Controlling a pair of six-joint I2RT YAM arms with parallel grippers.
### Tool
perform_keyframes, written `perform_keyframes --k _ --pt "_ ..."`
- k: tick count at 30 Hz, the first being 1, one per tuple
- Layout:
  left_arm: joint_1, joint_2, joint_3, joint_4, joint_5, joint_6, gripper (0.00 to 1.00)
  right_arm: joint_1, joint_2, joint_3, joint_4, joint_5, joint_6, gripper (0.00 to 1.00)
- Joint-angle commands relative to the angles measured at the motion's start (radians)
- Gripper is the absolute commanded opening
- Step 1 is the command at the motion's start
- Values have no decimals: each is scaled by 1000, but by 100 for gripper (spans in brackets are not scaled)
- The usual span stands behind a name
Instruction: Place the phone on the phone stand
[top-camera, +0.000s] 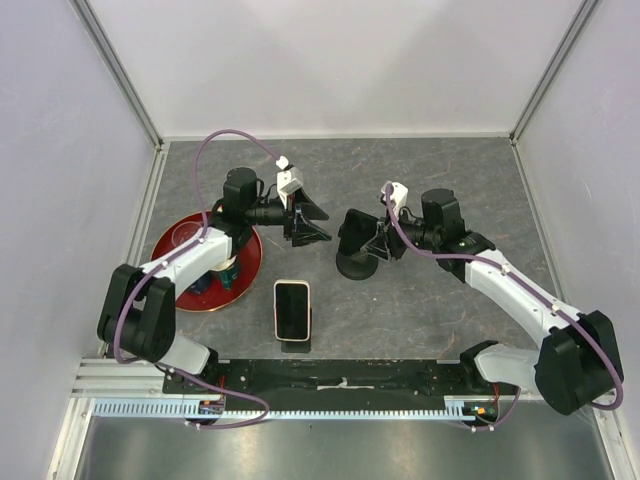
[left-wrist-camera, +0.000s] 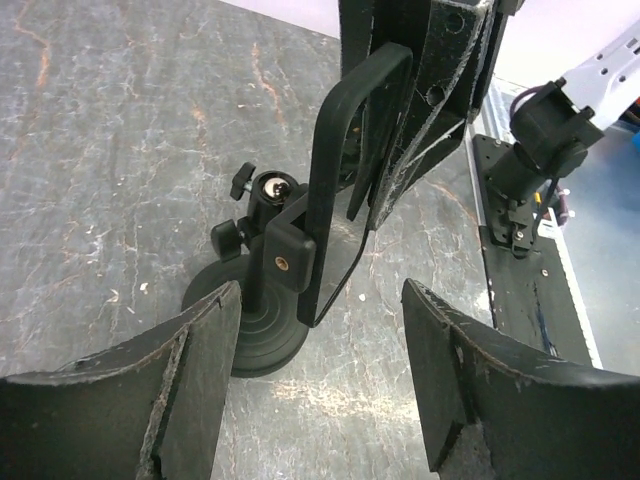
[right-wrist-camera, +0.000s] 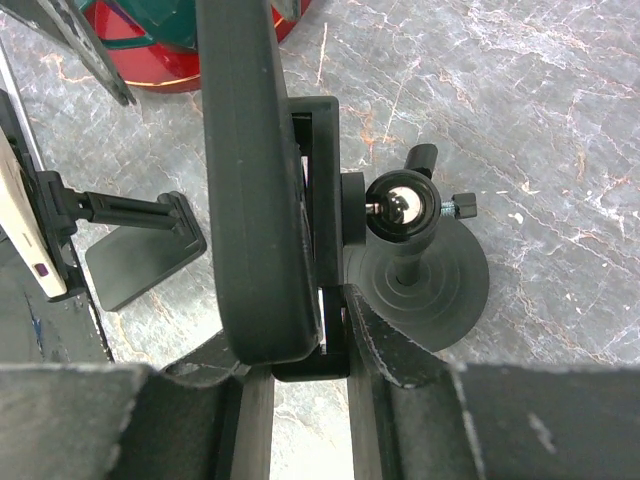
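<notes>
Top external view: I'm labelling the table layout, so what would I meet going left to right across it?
Red plate → phone → black ball-head stand

Behind the stand (top-camera: 357, 262) the table (top-camera: 420, 170) lies open; left gripper (top-camera: 320, 222) and right gripper (top-camera: 380, 240) flank it, phone (top-camera: 292, 310) stands near-left.
</notes>
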Motion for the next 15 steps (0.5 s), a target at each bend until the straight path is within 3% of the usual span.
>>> perform_keyframes --k 1,6,15 --pt "2 63 0 114 92 -46 72 17 19 72 14 -79 -21 0" --pt "-11 166 -3 341 115 -180 71 28 25 82 11 -85 -27 2" --pt "-14 279 -6 607 163 -350 70 39 40 95 -1 -114 -35 2"
